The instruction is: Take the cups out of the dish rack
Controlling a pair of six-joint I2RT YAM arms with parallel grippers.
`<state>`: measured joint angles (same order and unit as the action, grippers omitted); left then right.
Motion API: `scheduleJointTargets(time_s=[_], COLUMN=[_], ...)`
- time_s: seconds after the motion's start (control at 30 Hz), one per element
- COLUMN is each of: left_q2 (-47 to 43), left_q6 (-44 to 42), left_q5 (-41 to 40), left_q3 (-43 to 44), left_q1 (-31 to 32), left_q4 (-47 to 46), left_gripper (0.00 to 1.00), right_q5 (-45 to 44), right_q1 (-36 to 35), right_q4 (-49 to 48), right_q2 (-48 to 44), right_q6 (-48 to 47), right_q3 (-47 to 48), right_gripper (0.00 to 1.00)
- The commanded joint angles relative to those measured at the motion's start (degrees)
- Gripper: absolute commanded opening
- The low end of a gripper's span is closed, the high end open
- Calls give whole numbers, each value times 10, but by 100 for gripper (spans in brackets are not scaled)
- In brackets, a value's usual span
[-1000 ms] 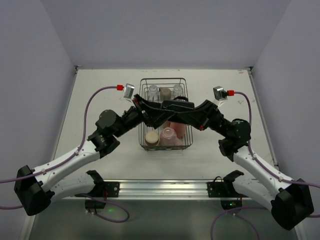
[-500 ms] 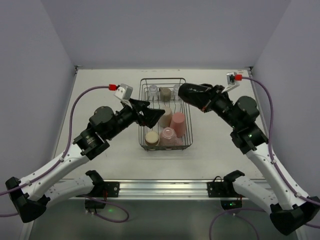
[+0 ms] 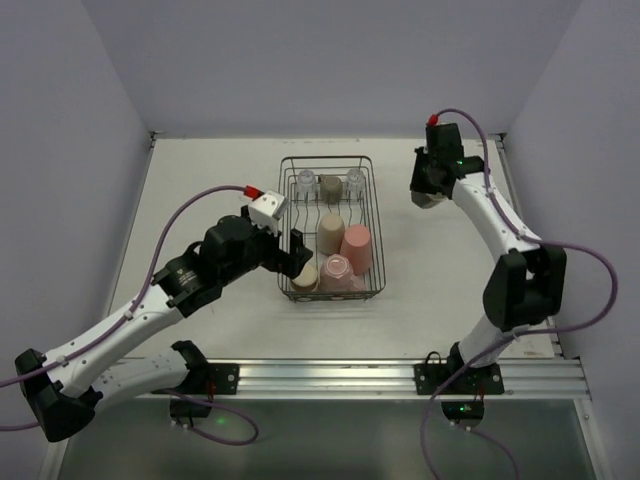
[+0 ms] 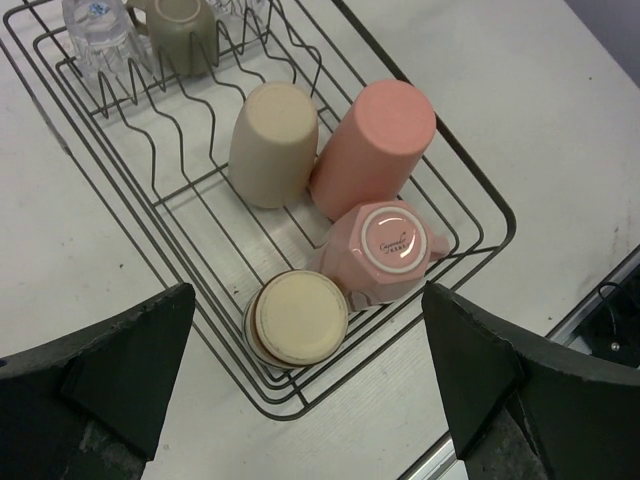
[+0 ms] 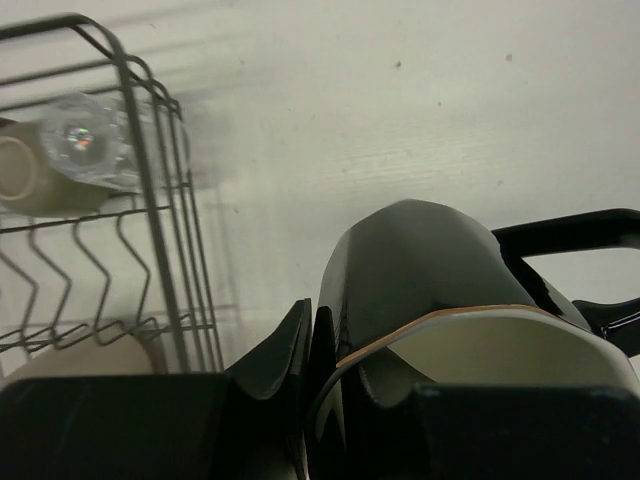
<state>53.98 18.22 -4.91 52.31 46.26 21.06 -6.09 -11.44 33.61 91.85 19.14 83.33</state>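
Note:
The black wire dish rack point(image 3: 369, 215) stands mid-table. It holds a beige tumbler point(image 4: 272, 143) and a pink tumbler point(image 4: 372, 148) standing upside down, an upturned pink cup point(image 4: 390, 250), an upturned beige cup point(image 4: 297, 318), clear glasses point(image 4: 95, 25) and a grey-brown cup point(image 4: 180, 25) at the far end. My left gripper point(image 4: 307, 290) is open and empty, hovering above the rack's near-left corner point(image 3: 297, 250). My right gripper point(image 3: 428, 188) is shut on the rim of the black handled mug point(image 5: 430, 270), held over the table right of the rack's far end.
The rack's right wall point(image 5: 150, 200) is close to the left of the held mug. A metal rail point(image 3: 330, 375) runs along the table's near edge. Side walls stand left and right of the table.
My right arm has taken the black mug from my left gripper above the rack and swung it to the far right. My left arm has drawn back toward the rack's near-left corner.

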Motion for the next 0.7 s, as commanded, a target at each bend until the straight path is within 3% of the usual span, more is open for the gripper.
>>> scheduleJointTargets(time_s=[0.0, 0.33, 0.67], left_q2=[-2, 38, 85], left_q6=[-23, -30, -9], left_q5=[0, 27, 61], left_q3=[-8, 0, 29], left_q1=[-1, 0, 3], left_q4=[18, 12, 7], left_gripper=[100, 100, 100], right_q5=[-22, 13, 25], right_q1=[3, 4, 4], right_q4=[40, 59, 63], right_q2=[66, 214, 271], right_q6=[-55, -69, -75], right_q3=[92, 171, 190], right_gripper=[0, 0, 2])
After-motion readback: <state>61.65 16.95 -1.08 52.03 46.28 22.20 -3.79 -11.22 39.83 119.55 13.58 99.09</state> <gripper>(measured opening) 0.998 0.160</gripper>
